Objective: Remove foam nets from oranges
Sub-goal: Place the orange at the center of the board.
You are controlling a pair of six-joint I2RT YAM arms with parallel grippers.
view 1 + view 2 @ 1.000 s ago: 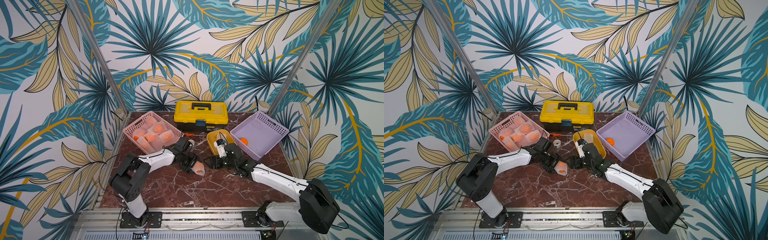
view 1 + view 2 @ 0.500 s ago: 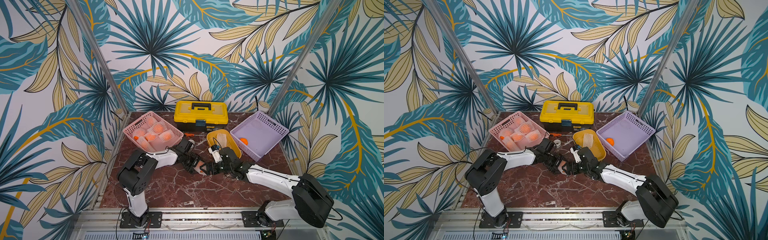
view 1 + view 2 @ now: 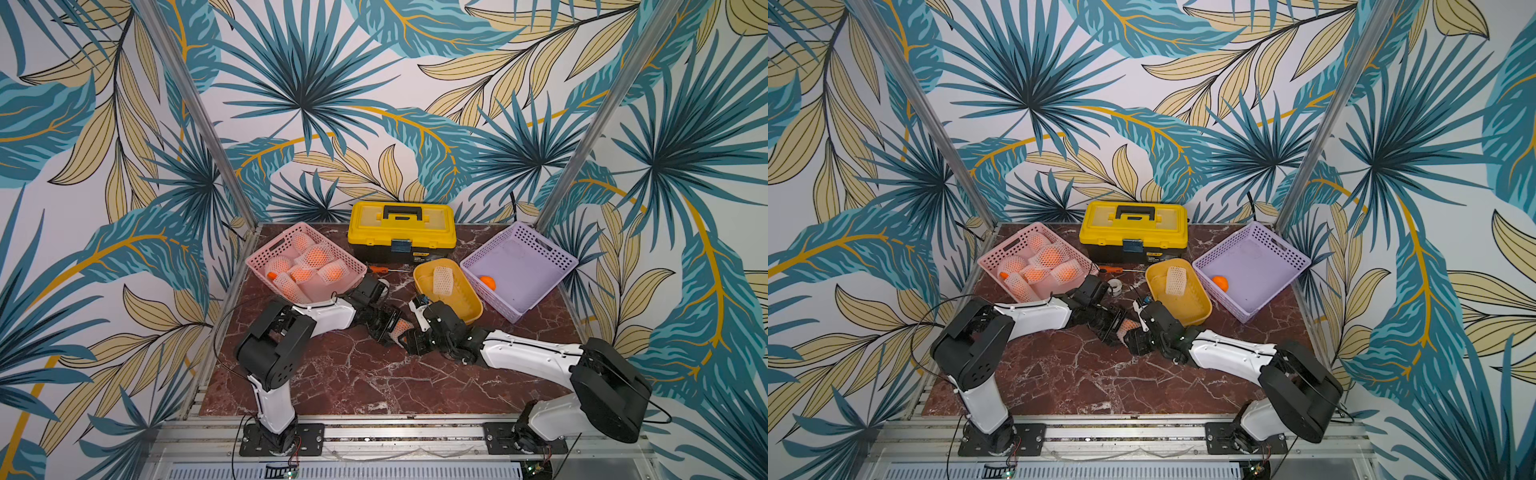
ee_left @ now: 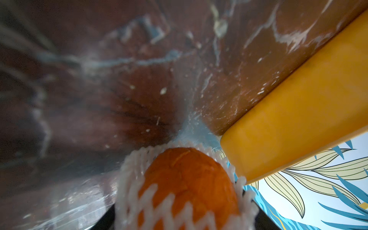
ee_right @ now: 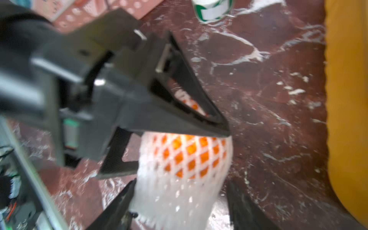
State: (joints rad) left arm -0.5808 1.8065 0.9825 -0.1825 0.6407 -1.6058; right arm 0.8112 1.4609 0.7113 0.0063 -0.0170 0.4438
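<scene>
Left tool (image 3: 389, 329) is clamping a netted orange (image 4: 187, 179) mid-counter (image 3: 353, 374); right tool (image 5: 179, 201) is straddling the foam net (image 5: 179, 185), its grip impossible to tell.

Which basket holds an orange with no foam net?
The purple basket: its one orange lies bare, whereas those in the pink basket wear white nets.
</scene>
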